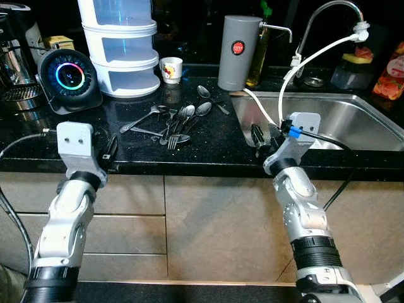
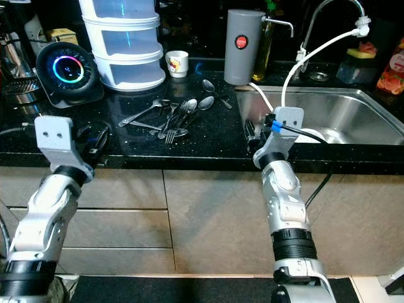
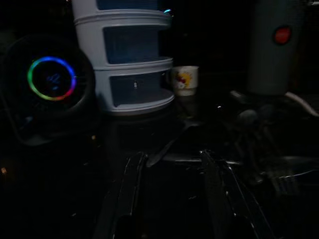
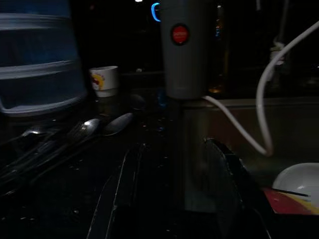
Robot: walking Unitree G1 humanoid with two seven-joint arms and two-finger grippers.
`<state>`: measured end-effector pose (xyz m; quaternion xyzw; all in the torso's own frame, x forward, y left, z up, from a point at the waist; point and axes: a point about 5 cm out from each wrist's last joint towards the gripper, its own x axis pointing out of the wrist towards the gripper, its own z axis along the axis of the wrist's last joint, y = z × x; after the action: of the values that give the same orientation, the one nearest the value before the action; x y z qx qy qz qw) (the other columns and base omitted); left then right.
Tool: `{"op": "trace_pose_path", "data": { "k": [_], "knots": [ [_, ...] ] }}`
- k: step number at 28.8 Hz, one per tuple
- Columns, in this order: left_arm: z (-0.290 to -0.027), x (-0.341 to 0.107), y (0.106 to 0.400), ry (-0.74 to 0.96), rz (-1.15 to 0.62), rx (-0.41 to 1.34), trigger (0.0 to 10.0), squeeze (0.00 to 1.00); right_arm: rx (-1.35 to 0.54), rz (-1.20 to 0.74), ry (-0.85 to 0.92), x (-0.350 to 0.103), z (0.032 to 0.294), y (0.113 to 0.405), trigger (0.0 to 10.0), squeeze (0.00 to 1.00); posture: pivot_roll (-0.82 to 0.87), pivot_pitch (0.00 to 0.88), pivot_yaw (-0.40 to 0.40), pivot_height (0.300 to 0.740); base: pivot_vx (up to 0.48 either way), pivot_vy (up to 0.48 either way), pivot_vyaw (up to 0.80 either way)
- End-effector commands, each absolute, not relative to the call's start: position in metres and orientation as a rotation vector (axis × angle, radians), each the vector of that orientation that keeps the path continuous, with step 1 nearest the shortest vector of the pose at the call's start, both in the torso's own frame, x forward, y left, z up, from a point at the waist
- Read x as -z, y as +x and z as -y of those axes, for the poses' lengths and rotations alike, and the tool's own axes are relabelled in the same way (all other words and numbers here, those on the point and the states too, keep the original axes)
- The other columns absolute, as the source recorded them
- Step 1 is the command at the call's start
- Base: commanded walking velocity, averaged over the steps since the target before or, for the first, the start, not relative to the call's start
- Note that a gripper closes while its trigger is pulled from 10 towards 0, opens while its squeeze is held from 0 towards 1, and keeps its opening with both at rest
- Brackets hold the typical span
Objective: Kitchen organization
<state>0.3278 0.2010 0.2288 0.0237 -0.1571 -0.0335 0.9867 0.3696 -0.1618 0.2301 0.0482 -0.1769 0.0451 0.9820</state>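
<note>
A black, speckled stone worktop (image 1: 208,148) is seen from above, with a stainless steel sink (image 1: 353,120) set into it on the right. A loose heap of silver spoons and forks (image 1: 177,120) is spread on the middle of the worktop, and one further silver spoon (image 1: 211,98) lies apart from it, nearer the tall grey cylindrical canister with a red round button (image 1: 238,52). Behind the cutlery, a small white cup with a printed picture (image 1: 171,69) is placed beside a white stacked three-tier container (image 1: 123,47). A round black device with a glowing rainbow ring (image 1: 68,77) stands at the left.

The left gripper (image 1: 108,151) is held low over the front edge of the worktop, released, with its fingers (image 3: 130,184) parted and nothing between them. The right gripper (image 1: 265,139) is positioned at the worktop's edge just beside the sink, likewise open and empty. A white hose (image 1: 287,82) runs from the curved tap (image 1: 328,16) down past it.
</note>
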Motion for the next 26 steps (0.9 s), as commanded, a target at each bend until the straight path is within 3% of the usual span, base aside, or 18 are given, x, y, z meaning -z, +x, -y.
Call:
{"op": "trace_pose_path", "data": {
  "k": [1,17,26],
  "knots": [
    [-0.1947,-0.2299,0.3285,0.029,0.310,0.095,10.0,0.00,-0.066,0.343,0.076,-0.2284,0.1621,0.3701,10.0,0.00,0.06,0.030,-0.020,0.740,0.000,0.000,0.00],
    [-0.1872,-0.2307,0.3309,0.045,0.288,0.138,10.0,0.00,-0.062,0.317,0.055,-0.2215,0.1529,0.3734,10.0,0.00,0.06,0.034,-0.018,0.740,0.000,0.000,0.00],
    [-0.1874,-0.2302,0.3305,0.040,0.287,0.143,10.0,0.00,-0.059,0.312,0.053,-0.2205,0.1526,0.3737,10.0,0.00,0.06,0.034,-0.018,0.740,0.277,0.000,0.00]
  ]
}}
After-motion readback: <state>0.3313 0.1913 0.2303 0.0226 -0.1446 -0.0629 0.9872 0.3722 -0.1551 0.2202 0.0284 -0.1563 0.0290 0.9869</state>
